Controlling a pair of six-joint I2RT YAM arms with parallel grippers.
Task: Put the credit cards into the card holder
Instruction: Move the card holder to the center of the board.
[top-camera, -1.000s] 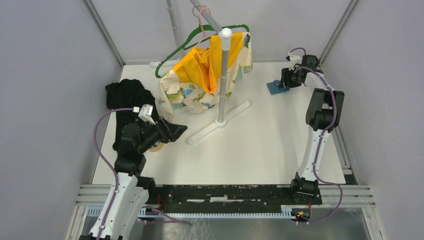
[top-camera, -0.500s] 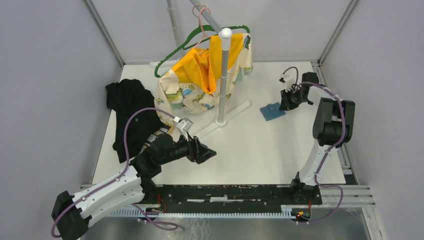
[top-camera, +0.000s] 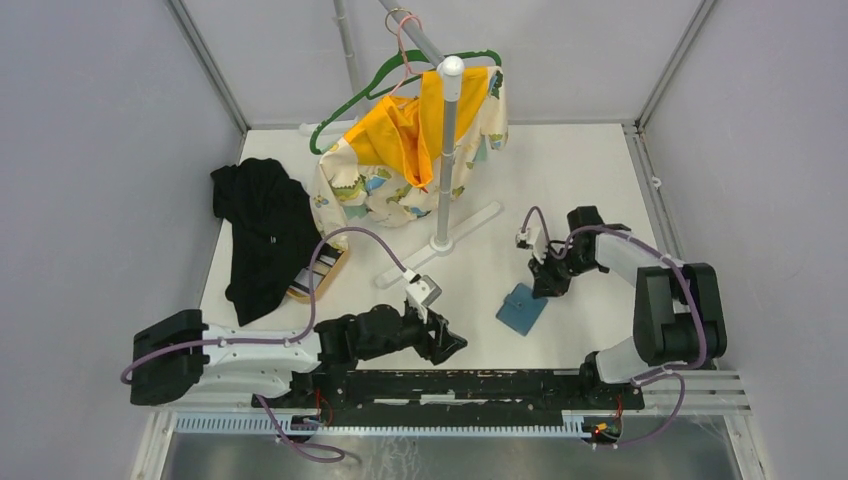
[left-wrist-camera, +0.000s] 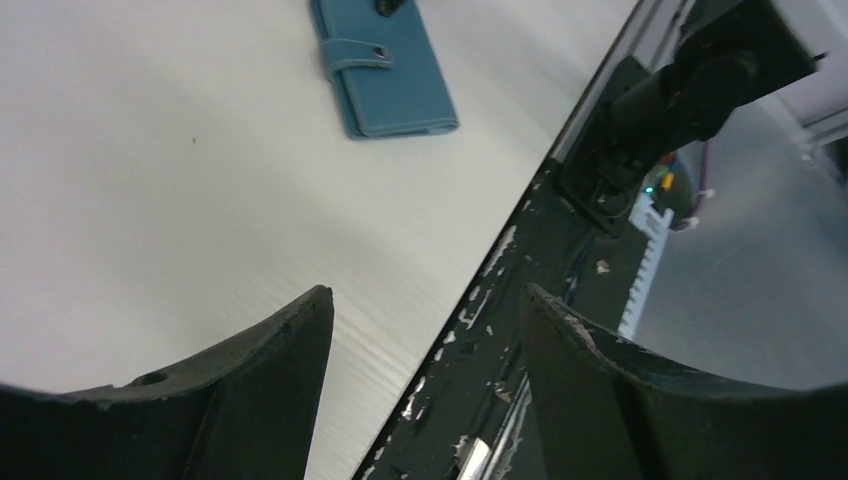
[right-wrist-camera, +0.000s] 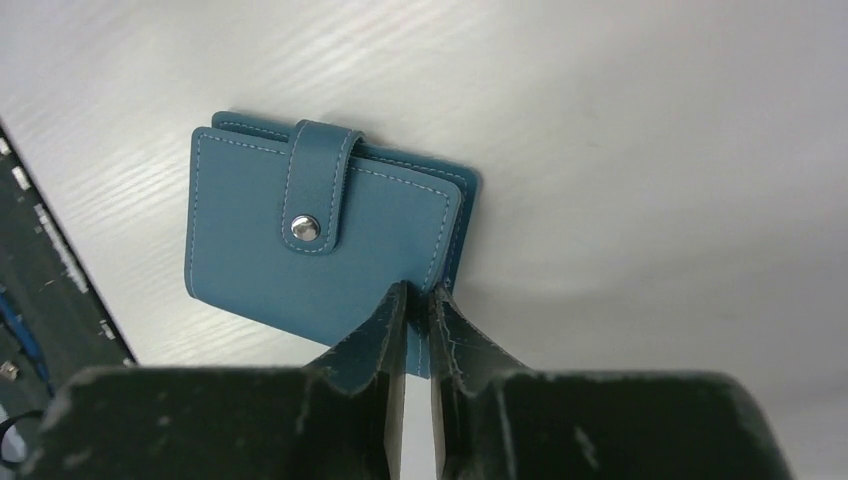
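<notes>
- Right end effector (right-wrist-camera: 415, 300): closed on one edge of the holder (right-wrist-camera: 240, 260). The fingers pinch the side away from the spine fold, and only a thin gap shows between them.
- Holder: it lies close to the near edge of the bench (top-camera: 560, 190), right of centre. It is shut, and the strap (right-wrist-camera: 315, 190) is snapped across its face. Whether it rests flat or is tipped up on the pinched edge cannot be told.
- Left end effector (left-wrist-camera: 425, 300): open and empty, low over the near edge at about the middle. Bare bench shows between its fingers.
- Cards (top-camera: 322, 266): stacked in the tray (top-camera: 298, 293) toward the left edge of the bench, about mid-depth, just beside the black cloth (top-camera: 262, 230).
- Key relation:
  - The cards lie to the far left of the left end effector, well apart from it and on the opposite side from the holder.
  - The left arm is clearly the nearer one to the cards (the right arm is occupied with the holder).
  - The long axis of the stack runs from near-left to far-right, in line with the tray.
- Judgement: the next move calls for the left end effector to continue toward the holder. The holder must have its strap released before any card can go in.
</notes>
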